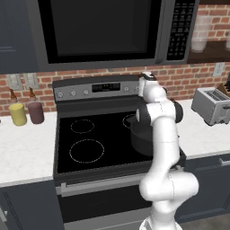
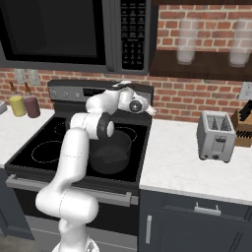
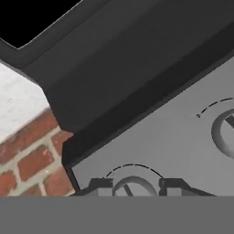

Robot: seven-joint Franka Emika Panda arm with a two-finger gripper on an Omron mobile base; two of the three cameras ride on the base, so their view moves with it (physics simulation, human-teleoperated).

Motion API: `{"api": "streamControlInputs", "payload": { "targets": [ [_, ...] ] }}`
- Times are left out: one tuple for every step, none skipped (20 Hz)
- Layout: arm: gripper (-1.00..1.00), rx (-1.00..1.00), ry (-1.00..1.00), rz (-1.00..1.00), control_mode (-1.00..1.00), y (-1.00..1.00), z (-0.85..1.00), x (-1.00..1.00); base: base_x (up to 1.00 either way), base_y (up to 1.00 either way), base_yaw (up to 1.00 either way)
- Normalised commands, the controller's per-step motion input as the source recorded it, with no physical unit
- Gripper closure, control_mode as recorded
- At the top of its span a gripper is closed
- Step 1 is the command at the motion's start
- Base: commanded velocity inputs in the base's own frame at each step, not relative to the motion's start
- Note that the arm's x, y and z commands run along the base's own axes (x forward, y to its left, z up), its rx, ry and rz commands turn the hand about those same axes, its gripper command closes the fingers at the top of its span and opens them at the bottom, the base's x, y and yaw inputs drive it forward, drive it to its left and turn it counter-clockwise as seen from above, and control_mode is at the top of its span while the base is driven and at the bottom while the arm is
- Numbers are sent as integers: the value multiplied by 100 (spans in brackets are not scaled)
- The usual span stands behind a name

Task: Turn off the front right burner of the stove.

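Stove knob in our sights, fingers either side of it, burner not yet switched off.

Stove (image 1: 96,134) sits under the microwave (image 1: 103,31), and its front right burner lies beneath the dark pot (image 2: 109,152), outline hidden by pot and arm. We've reached up to the stove's grey back panel (image 1: 81,92), at its right end, because that's where the knobs live. In the hand view our gripper (image 3: 135,186) frames one round knob (image 3: 135,187), a fingertip (image 3: 101,185) on each side and a gap between: spread about knob-wide, whether they're pinching it we cannot tell. A second knob (image 3: 225,130) sits just beside it along the panel. Beyond the stove's right edge, the toaster (image 2: 215,135) stands on the white counter (image 2: 187,162).
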Motion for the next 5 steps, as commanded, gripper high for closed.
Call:
{"api": "streamControlInputs", "payload": {
  "targets": [
    [100,71,0,-20,-100,-54,74,0,0,0,0],
    [100,70,0,-20,-100,-53,74,1,0,0,0],
    [100,69,0,-20,-100,-51,72,3,0,0,0],
    [100,68,0,-21,-100,-48,74,4,0,0,0],
    [100,67,0,-22,-100,-47,75,6,0,0,0]
  ]
}}
